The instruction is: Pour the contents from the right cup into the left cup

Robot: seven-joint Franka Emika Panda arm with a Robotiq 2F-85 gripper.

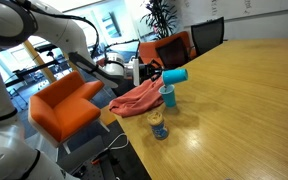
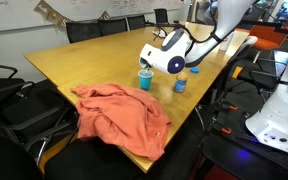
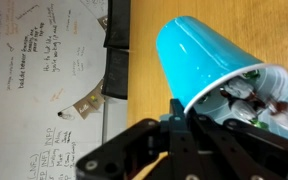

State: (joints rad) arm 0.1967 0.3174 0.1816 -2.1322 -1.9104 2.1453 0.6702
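My gripper (image 1: 154, 75) is shut on the larger teal-blue cup (image 1: 175, 75) and holds it tipped on its side above the table. The smaller pale-blue cup (image 1: 167, 96) stands upright just below the tipped cup's mouth; it also shows in an exterior view (image 2: 146, 79). In the wrist view the teal cup (image 3: 199, 50) fills the upper right, pinched between my fingers (image 3: 179, 118). Small whitish bits (image 3: 252, 95) show at its mouth at the lower right. In an exterior view my gripper (image 2: 162, 55) hides the held cup.
An orange cloth (image 1: 134, 100) lies on the wooden table (image 1: 244, 110) beside the cups, near the table edge (image 2: 119, 115). A short blue patterned can (image 1: 159, 127) with a yellowish top stands close to the pale cup. Orange and black chairs surround the table.
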